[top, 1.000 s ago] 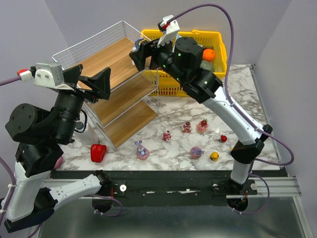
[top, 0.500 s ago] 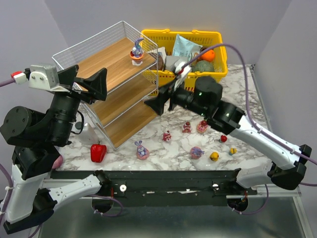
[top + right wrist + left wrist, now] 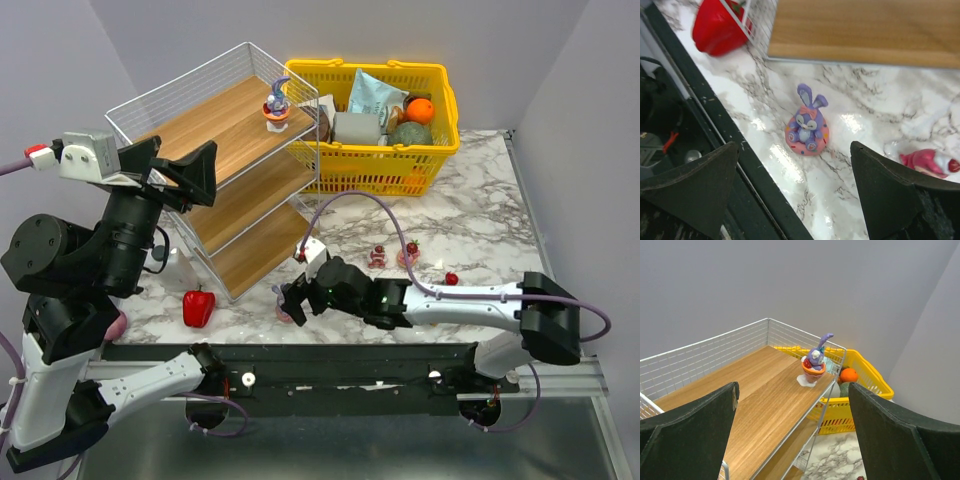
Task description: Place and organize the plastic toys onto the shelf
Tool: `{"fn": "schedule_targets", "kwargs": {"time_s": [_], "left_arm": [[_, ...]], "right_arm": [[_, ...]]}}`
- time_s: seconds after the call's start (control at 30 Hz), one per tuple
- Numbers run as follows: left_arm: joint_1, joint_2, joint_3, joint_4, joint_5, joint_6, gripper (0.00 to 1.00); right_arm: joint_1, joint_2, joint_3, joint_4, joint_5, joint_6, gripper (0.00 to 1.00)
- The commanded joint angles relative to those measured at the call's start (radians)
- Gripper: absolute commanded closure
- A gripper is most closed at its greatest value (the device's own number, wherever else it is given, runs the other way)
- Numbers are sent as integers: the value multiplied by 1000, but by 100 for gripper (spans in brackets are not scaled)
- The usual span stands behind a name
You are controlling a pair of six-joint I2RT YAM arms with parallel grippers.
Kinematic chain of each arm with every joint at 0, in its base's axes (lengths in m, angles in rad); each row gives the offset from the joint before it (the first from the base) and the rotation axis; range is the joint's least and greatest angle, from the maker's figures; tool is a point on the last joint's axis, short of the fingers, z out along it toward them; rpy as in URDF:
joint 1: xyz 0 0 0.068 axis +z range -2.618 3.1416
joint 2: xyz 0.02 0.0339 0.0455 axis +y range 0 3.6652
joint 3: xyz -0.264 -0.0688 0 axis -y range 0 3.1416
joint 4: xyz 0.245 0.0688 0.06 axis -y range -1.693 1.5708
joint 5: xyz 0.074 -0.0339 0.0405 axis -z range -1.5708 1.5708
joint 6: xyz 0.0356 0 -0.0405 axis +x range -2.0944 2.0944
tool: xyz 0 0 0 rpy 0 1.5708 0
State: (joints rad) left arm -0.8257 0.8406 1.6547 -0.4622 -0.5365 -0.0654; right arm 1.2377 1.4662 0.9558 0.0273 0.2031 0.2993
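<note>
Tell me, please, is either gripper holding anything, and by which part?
Nothing is held. The left gripper is open by the shelf; the right gripper is open above a purple bunny, apart from it.

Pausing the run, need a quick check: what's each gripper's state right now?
Left gripper: open, empty, by the shelf.
Right gripper: open, empty, above the purple bunny on the table.
</note>
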Motion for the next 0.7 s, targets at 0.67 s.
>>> {"fn": "schedule_targets", "kwargs": {"time_s": [0.67], "left_arm": [[0,-153,-101,-66,44,-139,1]], "right_arm": [[189,477,-132,617,548,199,4]]}}
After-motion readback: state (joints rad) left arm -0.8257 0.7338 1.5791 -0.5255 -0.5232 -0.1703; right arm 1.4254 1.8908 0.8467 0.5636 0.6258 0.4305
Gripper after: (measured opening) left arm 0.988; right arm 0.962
